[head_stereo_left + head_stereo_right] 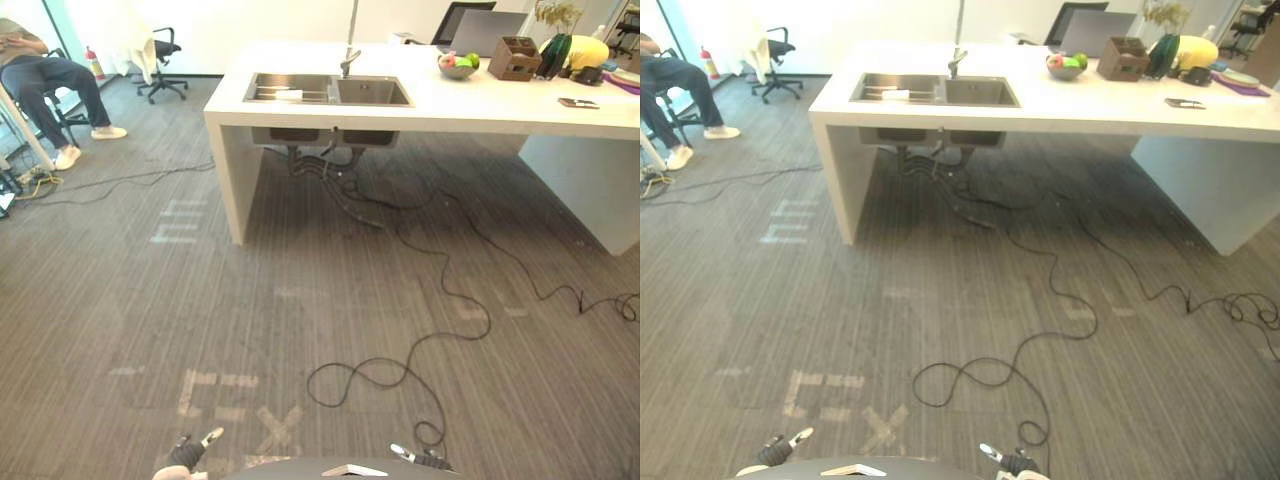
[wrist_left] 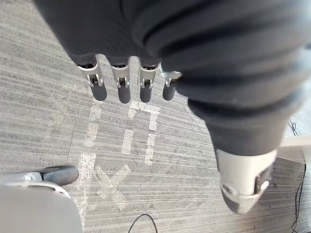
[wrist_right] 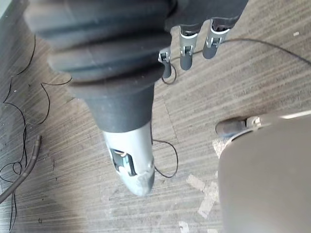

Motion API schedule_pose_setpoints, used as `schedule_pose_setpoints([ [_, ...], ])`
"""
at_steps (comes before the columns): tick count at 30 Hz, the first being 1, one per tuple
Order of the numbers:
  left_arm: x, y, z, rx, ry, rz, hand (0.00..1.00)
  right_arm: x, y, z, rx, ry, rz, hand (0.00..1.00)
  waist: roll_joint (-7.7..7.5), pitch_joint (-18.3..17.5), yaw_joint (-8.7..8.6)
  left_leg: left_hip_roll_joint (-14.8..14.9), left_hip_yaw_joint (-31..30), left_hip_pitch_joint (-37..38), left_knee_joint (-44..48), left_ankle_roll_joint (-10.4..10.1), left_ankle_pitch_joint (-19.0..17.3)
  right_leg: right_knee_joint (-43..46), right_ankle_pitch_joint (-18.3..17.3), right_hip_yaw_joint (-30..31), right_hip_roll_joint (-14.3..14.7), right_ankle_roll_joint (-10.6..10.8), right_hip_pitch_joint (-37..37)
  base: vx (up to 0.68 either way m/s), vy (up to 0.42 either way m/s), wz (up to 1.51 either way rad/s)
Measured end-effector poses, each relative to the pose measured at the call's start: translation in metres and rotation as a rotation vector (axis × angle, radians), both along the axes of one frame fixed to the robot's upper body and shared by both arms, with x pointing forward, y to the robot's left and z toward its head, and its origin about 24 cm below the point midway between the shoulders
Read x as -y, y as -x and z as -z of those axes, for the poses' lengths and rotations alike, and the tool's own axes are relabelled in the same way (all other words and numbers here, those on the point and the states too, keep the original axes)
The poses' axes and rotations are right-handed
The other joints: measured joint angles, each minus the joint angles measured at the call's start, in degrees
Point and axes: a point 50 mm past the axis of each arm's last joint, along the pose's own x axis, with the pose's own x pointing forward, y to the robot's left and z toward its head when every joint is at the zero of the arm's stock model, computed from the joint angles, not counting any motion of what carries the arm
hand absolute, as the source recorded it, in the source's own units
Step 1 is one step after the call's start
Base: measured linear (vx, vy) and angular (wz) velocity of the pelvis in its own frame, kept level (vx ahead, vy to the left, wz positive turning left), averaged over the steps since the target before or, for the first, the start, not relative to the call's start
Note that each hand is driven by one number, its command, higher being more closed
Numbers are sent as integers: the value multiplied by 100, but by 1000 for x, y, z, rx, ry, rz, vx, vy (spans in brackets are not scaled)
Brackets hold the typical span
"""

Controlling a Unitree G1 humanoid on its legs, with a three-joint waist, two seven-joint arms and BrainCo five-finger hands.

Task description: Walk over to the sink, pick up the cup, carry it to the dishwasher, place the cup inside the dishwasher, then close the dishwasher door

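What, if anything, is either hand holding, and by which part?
Nothing. The left hand and right hand both hang open above the carpet, fingers straight and empty.

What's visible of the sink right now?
The sink is a double-basin unit, steel-looking, sunk into the left end of the white counter. A metal faucet stands at its back edge, between the basins. A pale flat item lies in the left basin, too small to identify. The basin undersides hang below the countertop, with drain pipes running down from them.
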Motion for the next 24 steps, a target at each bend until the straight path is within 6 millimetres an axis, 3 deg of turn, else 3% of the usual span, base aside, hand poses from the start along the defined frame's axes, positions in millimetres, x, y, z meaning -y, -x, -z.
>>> schedule_pose_setpoints([
  [13,-2,1,2,-114,-15,62,0,-1,-1,1,-26,-58,-118,0,-12,72,-91,-5,11,43,2,30,-32,27,-2,8,2,-4,13,3,-4,0],
  [24,-6,7,4,-179,-13,-51,0,-3,-4,1,-29,-54,-100,0,-61,203,-97,-1,27,134,2,29,-33,-1,-2,19,2,-4,103,-15,-6,0],
])
